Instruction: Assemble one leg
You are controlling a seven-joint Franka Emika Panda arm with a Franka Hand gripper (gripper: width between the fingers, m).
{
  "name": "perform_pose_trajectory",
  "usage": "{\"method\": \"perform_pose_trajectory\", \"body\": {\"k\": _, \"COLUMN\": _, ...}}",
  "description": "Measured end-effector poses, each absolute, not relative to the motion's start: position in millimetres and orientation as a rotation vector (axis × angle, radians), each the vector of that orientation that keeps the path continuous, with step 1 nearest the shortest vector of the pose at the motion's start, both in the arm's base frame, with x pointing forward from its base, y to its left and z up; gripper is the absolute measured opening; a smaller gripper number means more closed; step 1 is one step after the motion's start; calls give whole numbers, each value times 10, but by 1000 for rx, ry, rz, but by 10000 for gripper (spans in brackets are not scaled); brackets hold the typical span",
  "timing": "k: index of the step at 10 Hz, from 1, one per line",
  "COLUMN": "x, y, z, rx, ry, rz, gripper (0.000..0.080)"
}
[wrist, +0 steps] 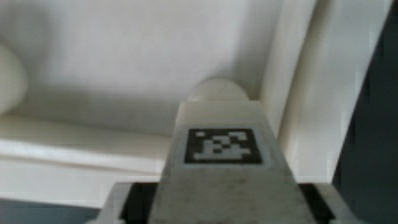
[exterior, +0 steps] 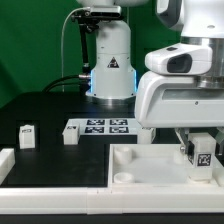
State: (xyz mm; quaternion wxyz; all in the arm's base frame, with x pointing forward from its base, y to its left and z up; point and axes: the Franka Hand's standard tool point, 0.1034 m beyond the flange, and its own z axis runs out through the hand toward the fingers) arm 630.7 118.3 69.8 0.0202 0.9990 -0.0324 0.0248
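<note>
I have the gripper clamped tight on 1 leg, tag facing out, just inside the tray-like part by its corner rim. I cannot tell if the leg touches the tray floor. A second leg and a third leg stand well outside that tray.

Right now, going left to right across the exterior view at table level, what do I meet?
A white part cut by the frame edge → first loose leg → second loose leg → marker board → third loose leg → gripper, shut on a fourth leg over the white tray.
</note>
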Motion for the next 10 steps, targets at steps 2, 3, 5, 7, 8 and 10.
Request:
{"method": "perform_pose_trajectory", "body": {"k": 2, "x": 6295, "y": 1235, "z": 693, "rx": 3066, "ry": -444, "rz": 96, "gripper": 291}}
{"method": "perform_pose_trajectory", "body": {"k": 3, "x": 6294, "y": 1230, "z": 689, "rx": 3023, "ry": -688, "rz": 100, "gripper": 291}}
{"method": "perform_pose_trajectory", "body": {"k": 5, "x": 6288, "y": 1230, "z": 687, "rx": 2932, "ry": -1013, "rz": 107, "gripper": 291}}
{"method": "perform_pose_trajectory", "body": {"k": 7, "x": 6280, "y": 1241, "z": 681, "rx": 2746, "ry": -1450, "rz": 122, "gripper": 291}}
{"method": "perform_pose_trajectory", "body": {"k": 8, "x": 6278, "y": 1244, "z": 681, "rx": 2715, "ry": -1498, "rz": 131, "gripper": 291}}
{"method": "perform_pose_trajectory", "body": {"k": 10, "x": 6275, "y": 1252, "z": 681, "rx": 2621, "ry": -1663, "rz": 136, "gripper": 291}}
